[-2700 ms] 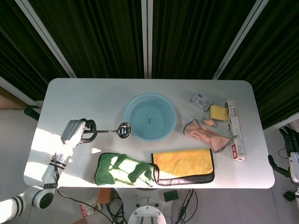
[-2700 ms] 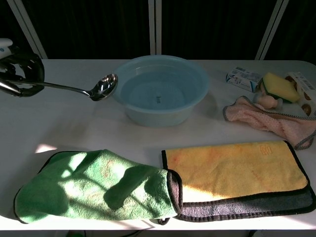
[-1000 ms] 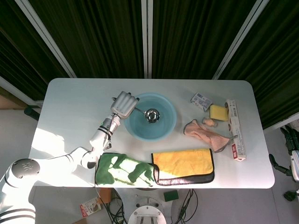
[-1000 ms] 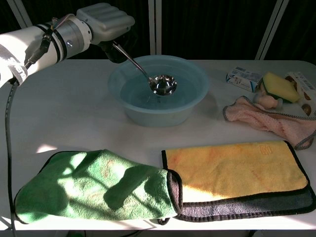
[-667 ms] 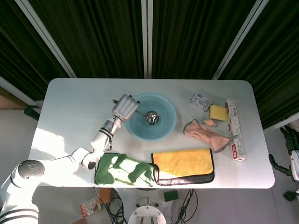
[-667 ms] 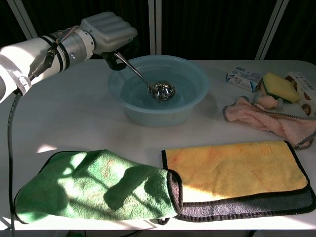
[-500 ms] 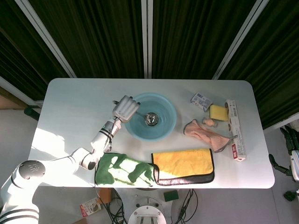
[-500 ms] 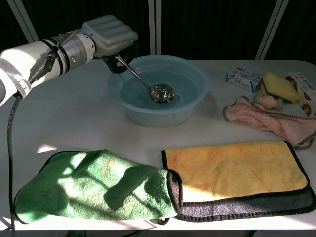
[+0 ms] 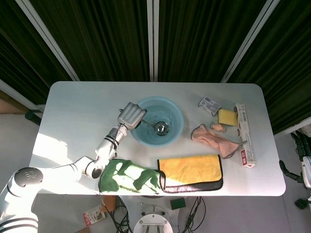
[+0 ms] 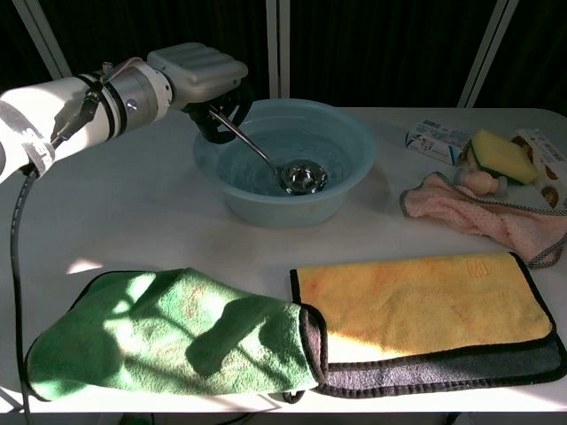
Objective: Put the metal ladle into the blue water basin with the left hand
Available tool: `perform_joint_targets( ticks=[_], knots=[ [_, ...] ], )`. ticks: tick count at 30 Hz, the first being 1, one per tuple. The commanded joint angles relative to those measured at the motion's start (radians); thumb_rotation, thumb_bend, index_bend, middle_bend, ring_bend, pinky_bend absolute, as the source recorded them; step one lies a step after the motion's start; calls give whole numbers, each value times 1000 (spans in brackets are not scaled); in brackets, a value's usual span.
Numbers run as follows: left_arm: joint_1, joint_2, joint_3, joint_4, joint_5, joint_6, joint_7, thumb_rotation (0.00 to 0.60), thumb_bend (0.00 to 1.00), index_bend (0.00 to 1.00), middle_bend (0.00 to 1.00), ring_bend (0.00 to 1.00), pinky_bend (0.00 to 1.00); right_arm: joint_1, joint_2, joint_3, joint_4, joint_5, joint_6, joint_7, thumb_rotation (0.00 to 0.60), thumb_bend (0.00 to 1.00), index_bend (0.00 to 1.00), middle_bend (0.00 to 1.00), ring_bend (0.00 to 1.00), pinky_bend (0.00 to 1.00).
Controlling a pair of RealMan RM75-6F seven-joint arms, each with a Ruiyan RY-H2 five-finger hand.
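The blue water basin (image 9: 177, 117) (image 10: 354, 146) stands at the table's middle back. The metal ladle's bowl (image 9: 161, 128) (image 10: 304, 177) lies low inside the basin near its front wall, and its thin handle slants up and left over the rim. My left hand (image 9: 131, 115) (image 10: 197, 73) holds the handle's end just above the basin's left rim, fingers curled around it. Part of the right arm shows at the head view's right edge; its black fingers are visible.
A green towel (image 9: 127, 176) (image 10: 168, 335) and a yellow towel (image 9: 191, 171) (image 10: 425, 301) lie along the front edge. A pink cloth (image 9: 212, 138) (image 10: 483, 212), yellow sponge (image 9: 227, 116) (image 10: 499, 155), small box (image 9: 209, 104) and long carton (image 9: 245, 134) sit at the right.
My left hand carried the ladle from the table's left over the basin, then lowered it. The ladle's bowl has sunk deeper and shifted toward the basin's front.
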Motion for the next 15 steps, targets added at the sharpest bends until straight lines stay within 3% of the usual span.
perform_joint_targets(
  ticks=[1,15],
  knots=[
    [4,19,-24,-35,-39,-18,-23,600,448,797,652,557,735,0,1,-1,0,-1,0,1,600,352,0,0,0,0],
    [4,110,-66,-164,-166,-52,-74,600,449,799,657,557,735,3,1,-2,0,1,-7,2,600,352,0,0,0,0]
  ],
)
